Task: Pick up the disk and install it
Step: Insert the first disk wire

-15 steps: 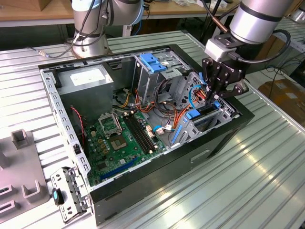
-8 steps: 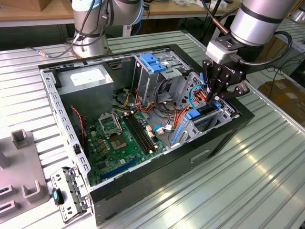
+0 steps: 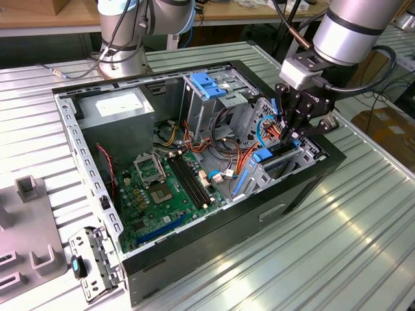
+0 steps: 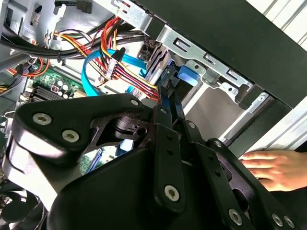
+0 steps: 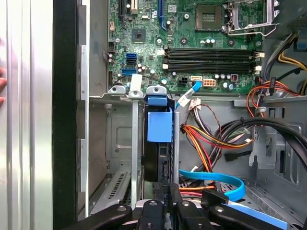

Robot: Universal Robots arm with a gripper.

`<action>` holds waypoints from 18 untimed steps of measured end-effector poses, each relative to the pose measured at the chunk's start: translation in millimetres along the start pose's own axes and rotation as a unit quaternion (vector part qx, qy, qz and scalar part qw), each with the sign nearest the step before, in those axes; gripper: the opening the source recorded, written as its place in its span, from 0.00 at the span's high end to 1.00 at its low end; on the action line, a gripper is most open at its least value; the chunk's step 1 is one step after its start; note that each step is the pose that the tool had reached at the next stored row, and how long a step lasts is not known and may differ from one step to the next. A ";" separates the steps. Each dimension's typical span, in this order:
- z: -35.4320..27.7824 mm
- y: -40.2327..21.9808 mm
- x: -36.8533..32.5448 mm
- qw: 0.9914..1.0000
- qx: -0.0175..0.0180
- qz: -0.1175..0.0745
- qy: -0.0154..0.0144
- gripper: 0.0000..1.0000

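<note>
Disk (image 5: 158,143) standing edge-on in the case's drive bay (image 5: 120,139), nearly seated, end effector (image 5: 168,191) pinching its rear edge.

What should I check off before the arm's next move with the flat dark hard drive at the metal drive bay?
1. Drive in the bay: ok. The flat dark hard drive with blue plastic rails stands on edge inside the grey metal drive bay.
2. Drive fully seated: cannot tell.
3. Gripper lined up: ok. The black gripper sits right at the drive's outer edge.
4. Cables clear: not ok. The flat blue ribbon cable runs close beside the gripper.
5. Person clear: ok. The person's hand rests on the ribbed metal table, outside the black case wall.
</note>
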State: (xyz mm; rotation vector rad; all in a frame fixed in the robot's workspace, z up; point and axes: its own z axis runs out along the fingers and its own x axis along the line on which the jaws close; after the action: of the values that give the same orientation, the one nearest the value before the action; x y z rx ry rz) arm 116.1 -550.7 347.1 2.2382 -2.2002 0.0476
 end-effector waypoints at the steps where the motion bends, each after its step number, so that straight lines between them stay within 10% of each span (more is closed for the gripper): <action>1: 0.3 0.0 0.0 1.000 0.000 0.000 0.000 0.84; 18: -0.3 0.0 -0.1 1.000 0.000 0.001 0.000 0.84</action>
State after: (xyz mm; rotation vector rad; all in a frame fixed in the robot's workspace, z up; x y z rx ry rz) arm 116.1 -550.6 347.5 2.2360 -2.2025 0.0474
